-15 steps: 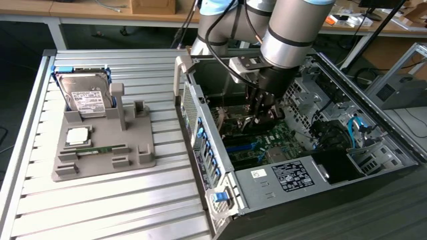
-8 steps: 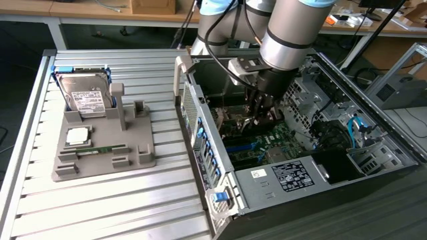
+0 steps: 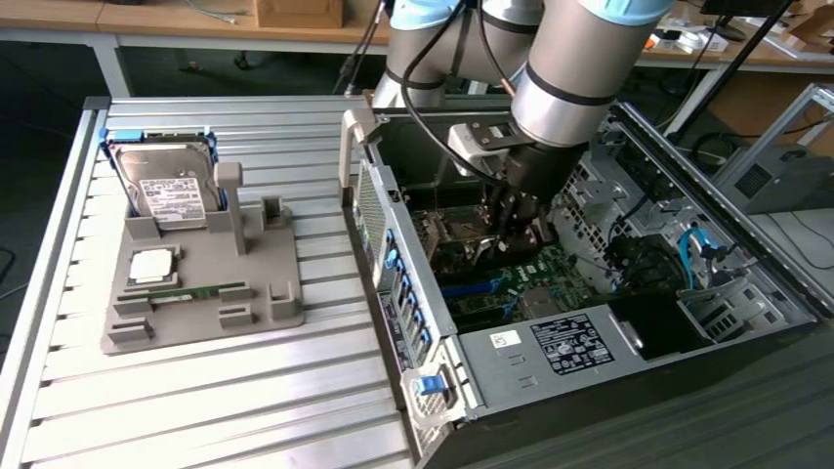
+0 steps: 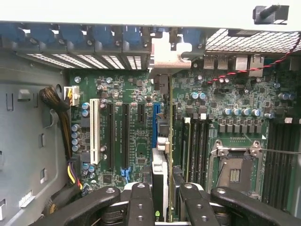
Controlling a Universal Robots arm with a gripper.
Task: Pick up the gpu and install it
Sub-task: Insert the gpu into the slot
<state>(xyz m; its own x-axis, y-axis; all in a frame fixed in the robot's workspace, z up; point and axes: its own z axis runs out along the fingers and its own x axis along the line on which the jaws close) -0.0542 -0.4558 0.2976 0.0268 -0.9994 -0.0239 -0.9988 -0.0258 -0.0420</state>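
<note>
End effector (image 4: 164,190) grips gpu (image 4: 160,170) — edge-on, partly hidden

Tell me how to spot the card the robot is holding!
Look inside the open computer case, over its green board. The gripper holds a thin card on edge there. Unlike the slots beside it, it ends in a shiny silver bracket.

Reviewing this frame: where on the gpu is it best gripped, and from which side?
Grip the gpu by its upper long edge, coming straight down from above the motherboard, with one finger on each flat face. The card stands thin and on edge over the slots, so only that edge is free. The gripper appears shut on it this way.
</note>
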